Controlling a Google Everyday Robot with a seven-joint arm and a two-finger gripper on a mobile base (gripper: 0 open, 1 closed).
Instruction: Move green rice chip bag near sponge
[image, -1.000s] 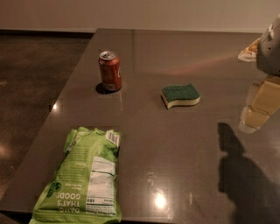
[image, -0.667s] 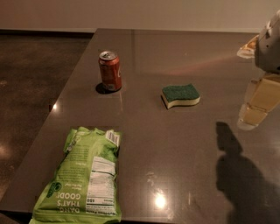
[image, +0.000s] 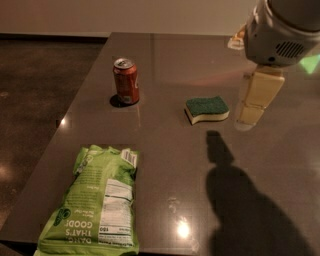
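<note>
The green rice chip bag (image: 97, 202) lies flat at the table's front left, label side up, with its white nutrition label and barcode showing. The sponge (image: 207, 109), dark green on top over pale yellow foam, lies near the middle of the table. My gripper (image: 248, 117) hangs from the grey arm housing (image: 280, 32) at the upper right. It points down just right of the sponge, far from the bag, and holds nothing I can see.
A red soda can (image: 126, 81) stands upright at the back left, left of the sponge. The dark grey table (image: 170, 165) has its left edge beside the bag and its front edge just below it. The arm's shadow (image: 235, 200) falls on the front right.
The arm and gripper have moved left, further into view and closer to the sponge. The bag, sponge and can have not moved.
</note>
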